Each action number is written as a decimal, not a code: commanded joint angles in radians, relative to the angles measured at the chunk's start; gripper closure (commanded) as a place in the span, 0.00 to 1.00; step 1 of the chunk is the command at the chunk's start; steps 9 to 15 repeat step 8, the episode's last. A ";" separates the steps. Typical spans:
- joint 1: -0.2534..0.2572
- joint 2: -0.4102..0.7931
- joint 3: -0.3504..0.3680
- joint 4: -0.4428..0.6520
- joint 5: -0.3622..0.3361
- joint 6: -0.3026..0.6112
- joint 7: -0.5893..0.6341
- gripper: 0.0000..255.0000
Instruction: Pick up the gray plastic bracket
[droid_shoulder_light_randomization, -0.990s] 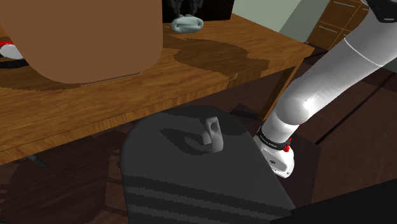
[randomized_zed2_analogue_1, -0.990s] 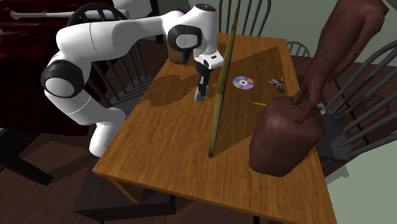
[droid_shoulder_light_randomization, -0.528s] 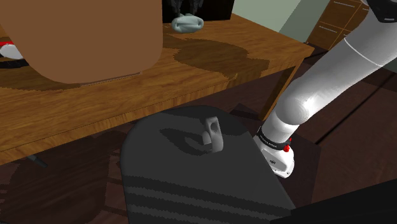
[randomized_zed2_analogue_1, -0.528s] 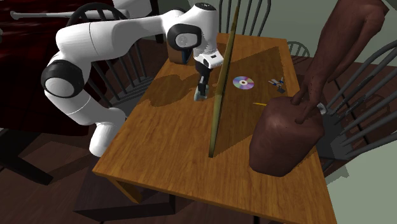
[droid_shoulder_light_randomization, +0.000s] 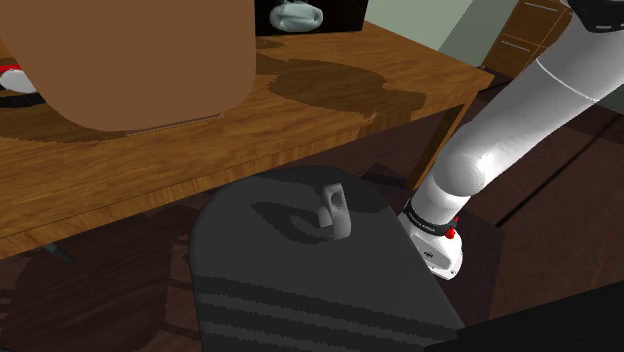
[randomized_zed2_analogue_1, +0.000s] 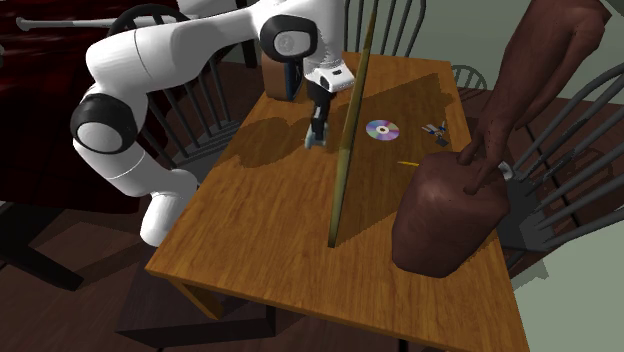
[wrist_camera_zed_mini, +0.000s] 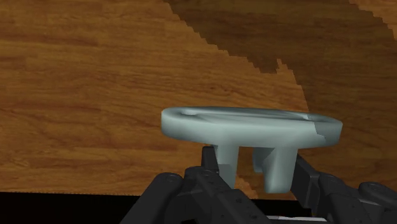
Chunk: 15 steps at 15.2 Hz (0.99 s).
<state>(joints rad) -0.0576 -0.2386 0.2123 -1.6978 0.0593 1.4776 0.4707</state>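
Note:
The pale grey-green bracket (wrist_camera_zed_mini: 251, 130) is a flat oval plate with two short legs. My gripper (wrist_camera_zed_mini: 253, 170) is shut on those legs, one black finger (wrist_camera_zed_mini: 210, 160) on each side. In the second exterior view the gripper (randomized_zed2_analogue_1: 317, 132) hangs a little above the wooden table (randomized_zed2_analogue_1: 260, 215) with the bracket (randomized_zed2_analogue_1: 313, 141) at its tips, close to a wide flat panel seen edge-on. The shoulder view has the bracket (droid_shoulder_light_randomization: 296, 15) at its top edge, off the tabletop.
A wide flat panel, seen edge-on, stands upright right beside the gripper. A big brown jug-like shape (randomized_zed2_analogue_1: 445, 215) sits at the table's right, a disc (randomized_zed2_analogue_1: 381, 129) and small bits (randomized_zed2_analogue_1: 435, 129) beyond. A brown box (randomized_zed2_analogue_1: 275, 80) stands behind the hand. Chairs ring the table.
The gripper has risen with the bracket in it; the bracket has left the tabletop and sits higher in the shoulder view. The arm's wrist has lifted too.

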 joint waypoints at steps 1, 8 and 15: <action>0.000 0.011 0.001 0.040 -0.002 -0.030 0.004 1.00; 0.000 0.046 0.004 0.151 -0.008 -0.105 0.010 1.00; 0.000 0.046 0.004 0.151 -0.008 -0.105 0.010 1.00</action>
